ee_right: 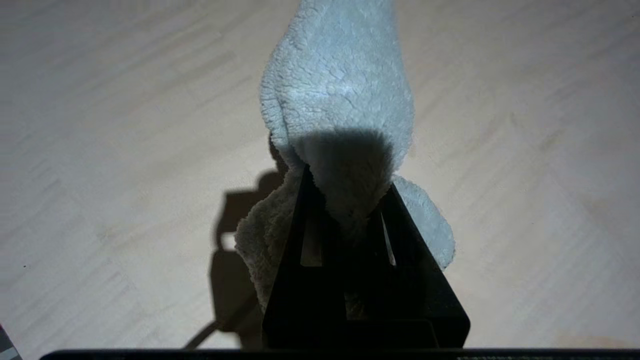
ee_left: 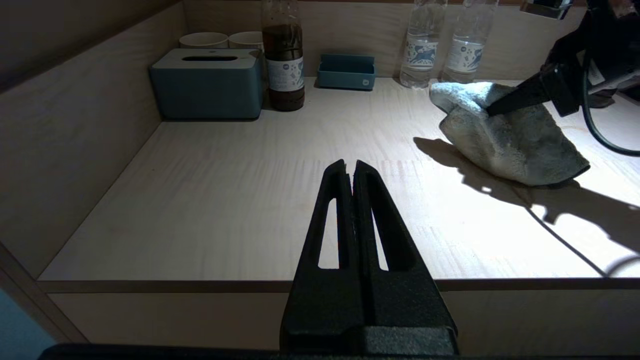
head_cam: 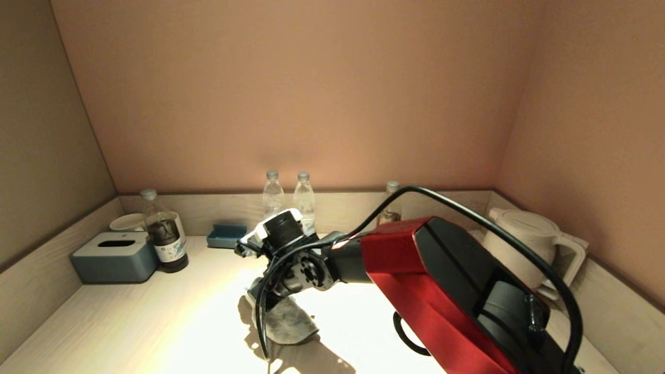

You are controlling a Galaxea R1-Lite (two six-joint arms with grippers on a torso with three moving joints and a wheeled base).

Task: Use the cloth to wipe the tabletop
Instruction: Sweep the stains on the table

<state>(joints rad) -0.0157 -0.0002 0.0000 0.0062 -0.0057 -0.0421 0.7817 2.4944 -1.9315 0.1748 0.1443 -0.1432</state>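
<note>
A grey fluffy cloth (head_cam: 288, 317) lies bunched on the light wooden tabletop (head_cam: 171, 322) near its middle. My right gripper (head_cam: 260, 291) reaches down from the red arm and is shut on one end of the cloth, which trails on the surface. In the right wrist view the cloth (ee_right: 340, 100) is pinched between the black fingers (ee_right: 305, 215). In the left wrist view the cloth (ee_left: 510, 135) shows at the right with the right gripper (ee_left: 492, 109) on it. My left gripper (ee_left: 349, 167) is shut and empty, parked over the table's front edge.
Along the back wall stand a blue tissue box (head_cam: 114, 257), a dark bottle (head_cam: 165, 239), cups (head_cam: 127, 222), a small blue tray (head_cam: 226, 235), two water bottles (head_cam: 274, 195), a bottle of brown drink and a white kettle (head_cam: 530, 246) at the right. Walls close in on both sides.
</note>
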